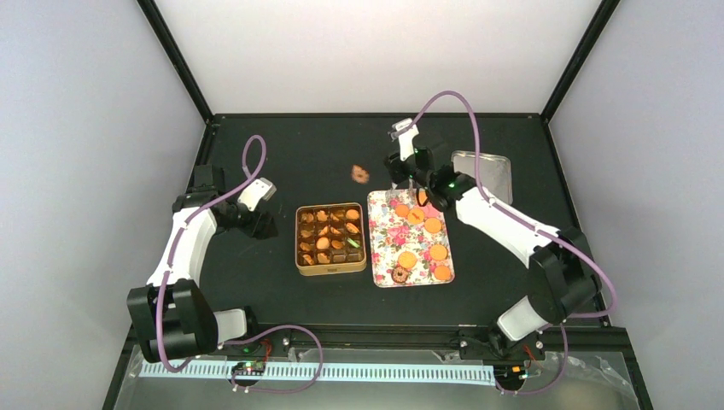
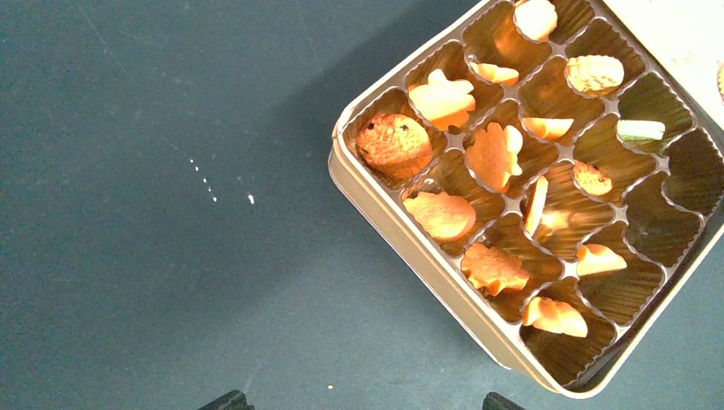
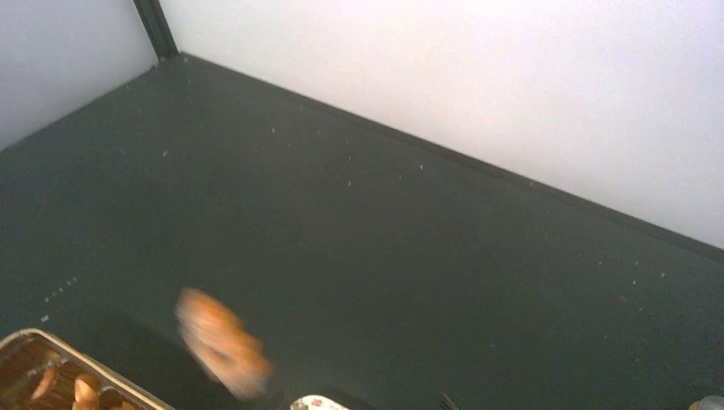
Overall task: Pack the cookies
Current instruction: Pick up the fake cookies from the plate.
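Note:
Several orange cookies (image 1: 424, 220) and a brown ring-shaped one (image 1: 399, 274) lie on a floral tray (image 1: 386, 218). More cookies (image 2: 441, 98), one of them green (image 2: 640, 130), fill cups of the square gold tin (image 1: 330, 267). One cookie (image 1: 359, 174) is loose beyond the tin; the right wrist view shows it as an orange blur (image 3: 222, 342), clear of the fingers. My right gripper (image 1: 398, 169) hangs over the tray's far end, open and empty. My left gripper (image 2: 365, 403) is open over bare table left of the tin (image 2: 410, 248).
A silver lid or tray (image 1: 482, 175) lies at the back right, behind my right arm. White walls enclose the black table on three sides. Crumbs (image 2: 205, 181) dot the mat left of the tin.

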Controlling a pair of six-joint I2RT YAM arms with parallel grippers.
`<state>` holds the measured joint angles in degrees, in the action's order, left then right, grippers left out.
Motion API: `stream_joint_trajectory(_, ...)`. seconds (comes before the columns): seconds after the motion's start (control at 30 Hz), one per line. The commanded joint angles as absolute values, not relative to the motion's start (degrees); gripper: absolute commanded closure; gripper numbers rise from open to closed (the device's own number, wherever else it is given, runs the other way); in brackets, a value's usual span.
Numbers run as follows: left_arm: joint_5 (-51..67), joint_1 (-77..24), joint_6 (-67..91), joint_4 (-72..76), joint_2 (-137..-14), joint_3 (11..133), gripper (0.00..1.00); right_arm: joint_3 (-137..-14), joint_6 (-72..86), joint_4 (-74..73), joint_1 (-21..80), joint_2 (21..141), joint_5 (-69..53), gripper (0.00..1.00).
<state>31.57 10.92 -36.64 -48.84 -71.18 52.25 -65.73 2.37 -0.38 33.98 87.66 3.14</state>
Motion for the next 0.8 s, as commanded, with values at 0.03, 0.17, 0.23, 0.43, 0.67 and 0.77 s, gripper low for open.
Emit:
stream_joint_trajectory(0.03, 32.8, 11.3, -37.2, -49.8, -70.2, 53.5, 0.28, -64.8, 1.0, 0.6, 33.8, 90.9, 4.3, 0.54)
stream_joint_trajectory(0.17, 32.4, 11.4, -37.7, -50.0, -70.0, 53.6, 0.28, -62.6, 1.9, 1.8, 33.8, 90.9, 3.4, 0.55)
stream_joint_trajectory(0.23, 32.4, 11.3, -37.8, -50.0, -70.0, 53.5, 0.28, -61.5, 2.7, 2.6, 33.8, 90.4, 3.1, 0.59)
stream_joint_trajectory(0.43, 32.7, 11.4, -37.5, -49.9, -70.2, 53.9, 0.28, -60.8, 3.7, 2.5, 33.8, 88.0, 3.5, 0.73)
stream_joint_trajectory(0.67, 33.3, 11.4, -37.5, -51.2, -69.7, 55.2, 0.29, -63.1, 2.5, -0.8, 33.8, 86.5, 4.1, 0.86)
stream_joint_trajectory(0.77, 33.5, 11.4, -37.8, -51.5, -69.6, 55.0, 0.29, -63.3, 2.2, -1.4, 33.9, 85.9, 4.1, 0.89)
